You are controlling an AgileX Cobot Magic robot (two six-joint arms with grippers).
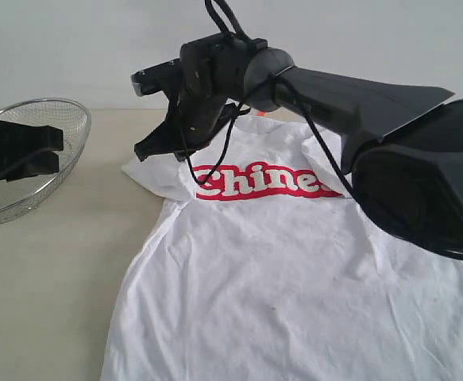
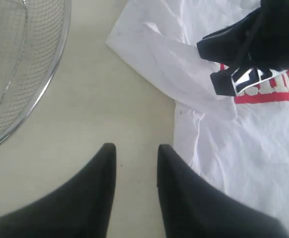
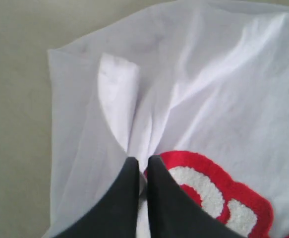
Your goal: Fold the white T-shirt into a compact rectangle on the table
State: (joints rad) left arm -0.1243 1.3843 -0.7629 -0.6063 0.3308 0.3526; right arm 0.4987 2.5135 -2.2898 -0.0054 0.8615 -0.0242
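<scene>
The white T-shirt (image 1: 295, 270) lies spread on the table (image 1: 48, 286), chest up, with red lettering (image 1: 263, 182) across it. My right gripper (image 1: 145, 149) reaches across to the shirt's left shoulder, by the sleeve. In the right wrist view this gripper (image 3: 143, 163) is shut on nothing, above the white cloth (image 3: 134, 134) beside the first red letter (image 3: 203, 188). My left gripper (image 2: 137, 151) hangs open over bare tabletop with nothing between its fingers, just left of the shirt's side edge (image 2: 184, 124). In the exterior view the left gripper (image 1: 55, 151) sits at the far left.
A round wire-mesh basket (image 1: 64, 119) stands at the back left, partly under the left arm; its rim (image 2: 50, 84) also shows in the left wrist view. The bulky right arm (image 1: 390, 135) hides the shirt's right shoulder. Bare tabletop (image 1: 72, 238) lies between basket and shirt.
</scene>
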